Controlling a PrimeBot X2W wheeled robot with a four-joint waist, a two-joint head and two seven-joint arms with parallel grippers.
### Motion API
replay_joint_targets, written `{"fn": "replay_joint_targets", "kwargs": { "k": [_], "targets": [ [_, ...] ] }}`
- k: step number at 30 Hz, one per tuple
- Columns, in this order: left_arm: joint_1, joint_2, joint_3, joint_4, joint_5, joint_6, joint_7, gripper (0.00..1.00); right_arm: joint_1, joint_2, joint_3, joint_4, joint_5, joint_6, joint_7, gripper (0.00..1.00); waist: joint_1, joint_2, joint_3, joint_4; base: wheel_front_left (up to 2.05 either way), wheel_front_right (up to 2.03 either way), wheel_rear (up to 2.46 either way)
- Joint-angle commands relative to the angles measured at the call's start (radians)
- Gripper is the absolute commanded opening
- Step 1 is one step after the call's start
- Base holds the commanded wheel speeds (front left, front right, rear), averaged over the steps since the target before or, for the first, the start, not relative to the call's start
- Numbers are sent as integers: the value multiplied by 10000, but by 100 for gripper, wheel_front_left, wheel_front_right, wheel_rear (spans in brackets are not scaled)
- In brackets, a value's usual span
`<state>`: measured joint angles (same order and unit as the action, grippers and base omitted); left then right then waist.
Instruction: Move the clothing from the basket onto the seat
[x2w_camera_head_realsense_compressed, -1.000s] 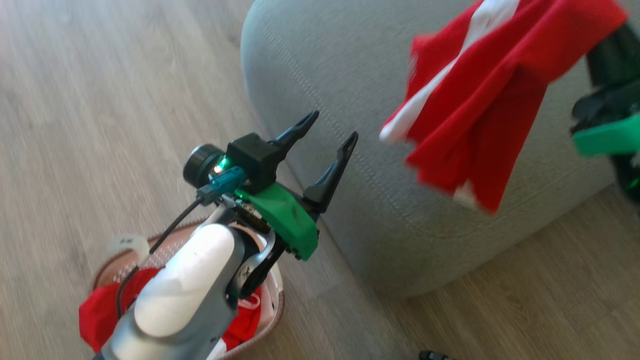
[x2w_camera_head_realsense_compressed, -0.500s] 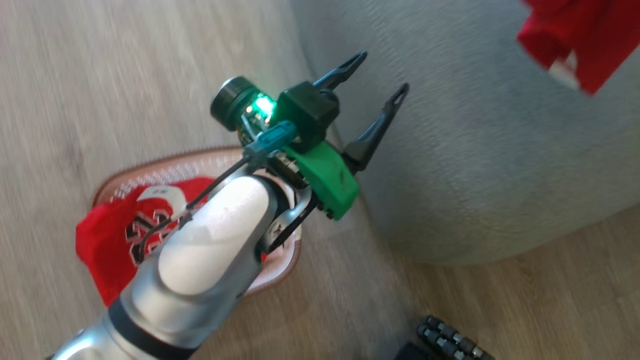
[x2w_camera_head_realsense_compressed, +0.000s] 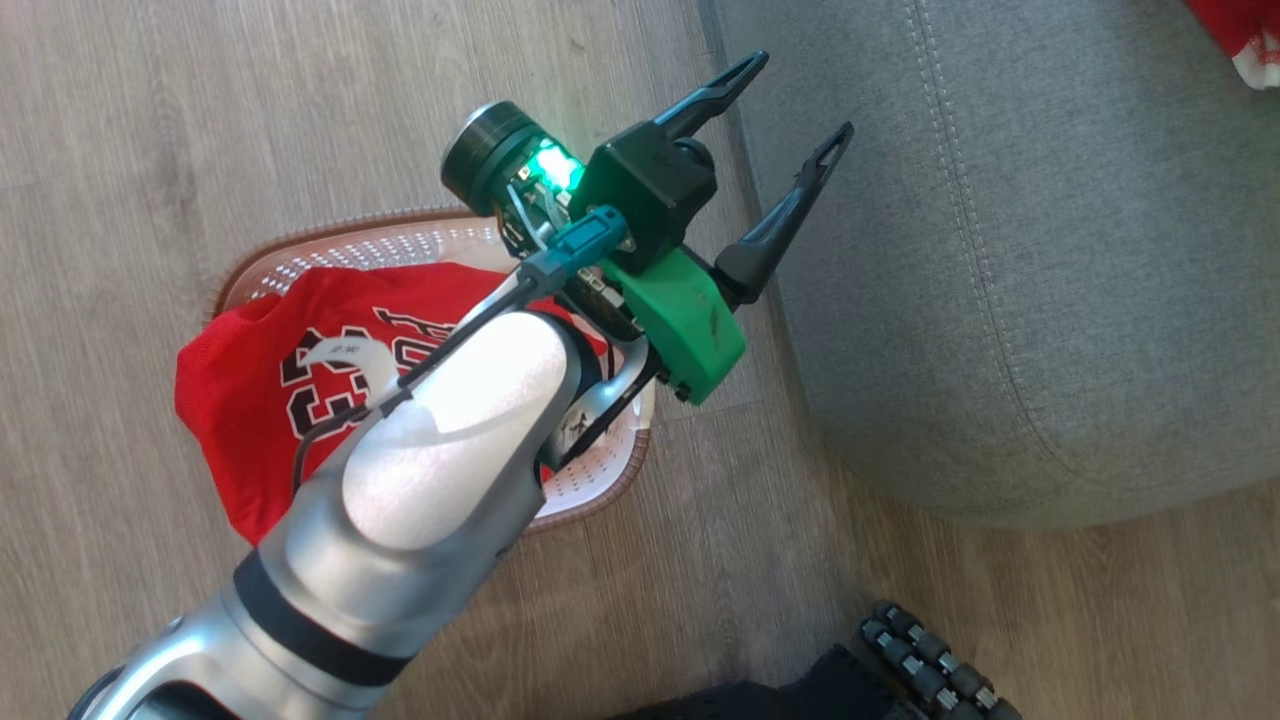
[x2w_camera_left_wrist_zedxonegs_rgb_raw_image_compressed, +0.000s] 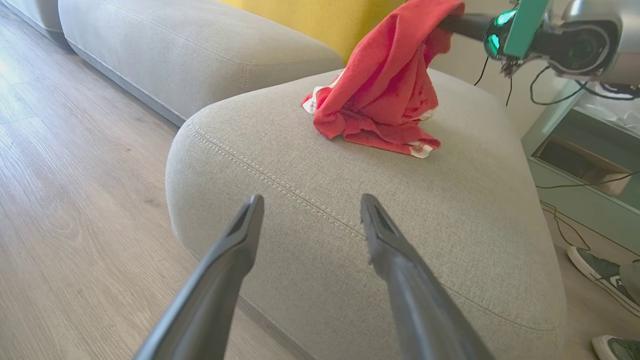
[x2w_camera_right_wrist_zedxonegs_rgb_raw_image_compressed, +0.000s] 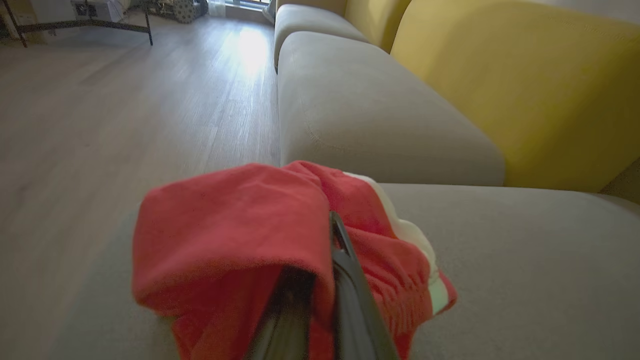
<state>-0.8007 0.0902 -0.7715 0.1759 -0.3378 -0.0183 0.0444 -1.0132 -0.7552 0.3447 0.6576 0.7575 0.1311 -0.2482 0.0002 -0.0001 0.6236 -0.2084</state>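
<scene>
My left gripper (x2w_camera_head_realsense_compressed: 800, 100) stands open and holds nothing, hovering over the gap between the basket (x2w_camera_head_realsense_compressed: 330, 232) and the seat (x2w_camera_head_realsense_compressed: 1000, 300). The cream basket sits on the floor under my left forearm. In it lies the red "23" jersey (x2w_camera_head_realsense_compressed: 250, 370), spilling over the rim. In the left wrist view my left gripper (x2w_camera_left_wrist_zedxonegs_rgb_raw_image_compressed: 311, 200) points at the seat (x2w_camera_left_wrist_zedxonegs_rgb_raw_image_compressed: 475, 210). There a second red garment (x2w_camera_left_wrist_zedxonegs_rgb_raw_image_compressed: 385, 95) hangs from my right gripper (x2w_camera_left_wrist_zedxonegs_rgb_raw_image_compressed: 450, 22), its lower folds resting on the cushion. My right gripper (x2w_camera_right_wrist_zedxonegs_rgb_raw_image_compressed: 320, 260) is shut on this garment (x2w_camera_right_wrist_zedxonegs_rgb_raw_image_compressed: 230, 220), which drapes over one finger.
Another grey cushion (x2w_camera_right_wrist_zedxonegs_rgb_raw_image_compressed: 360, 100) and yellow back cushions (x2w_camera_right_wrist_zedxonegs_rgb_raw_image_compressed: 525, 75) lie beyond the seat. A teal cabinet (x2w_camera_left_wrist_zedxonegs_rgb_raw_image_compressed: 575, 150) with cables and a person's shoes (x2w_camera_left_wrist_zedxonegs_rgb_raw_image_compressed: 605, 275) are at the seat's far side. My base wheel (x2w_camera_head_realsense_compressed: 930, 660) shows near the seat's corner. Wood floor (x2w_camera_head_realsense_compressed: 150, 120) surrounds the basket.
The head camera has swung, so the basket and jersey now show more fully. The red garment in my right gripper has travelled further over the seat. My left gripper stays open.
</scene>
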Motion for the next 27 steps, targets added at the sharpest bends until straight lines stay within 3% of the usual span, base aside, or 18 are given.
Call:
{"fn": "replay_joint_targets", "kwargs": {
  "k": [1, 5, 10, 11, 12, 13, 21, 27],
  "targets": [
    [-331, -112, 120, -268, -9, -12, -127, 100, 295, -363, 540, 223, 310, -4, 495, 0, -2, 1, -16, 29, 0, 0, 0],
    [-322, -125, 139, -112, -87, 43, -238, 100, 247, -459, 1802, 988, 1395, -4, 2067, 0, -2, 1, -86, 66, 0, 0, 0],
    [-260, -131, 122, 13, -190, 50, -327, 100, 124, -484, 2656, 1442, 2048, -4, 2801, 3, -2, 1, -291, 125, 0, 0, 0],
    [-237, -128, 128, 34, -213, 60, -351, 100, 95, -496, 2788, 1503, 2142, -4, 2855, 40, -2, 1, -366, 140, 0, 0, 0],
    [-210, -124, 133, 46, -233, 73, -379, 100, 56, -505, 2906, 1570, 2221, -4, 2878, 96, -2, 1, -454, 157, 0, 0, 0],
    [-176, -114, 142, 58, -256, 85, -414, 100, 17, -520, 3017, 1633, 2266, -4, 2857, 100, -2, 1, -561, 170, 0, 0, 0],
    [346, 75, 312, 123, -575, 189, -699, 100, -38, -587, 3782, 1976, 2523, -4, 2763, 100, -2, 1, -1650, 156, 0, 0, 0],
    [1077, 375, 586, 66, -963, 332, -1022, 100, 113, -923, 4498, 1558, 2603, -4, 2498, 100, -2, 1, -2817, 128, 0, 0, 0]
  ]
}}
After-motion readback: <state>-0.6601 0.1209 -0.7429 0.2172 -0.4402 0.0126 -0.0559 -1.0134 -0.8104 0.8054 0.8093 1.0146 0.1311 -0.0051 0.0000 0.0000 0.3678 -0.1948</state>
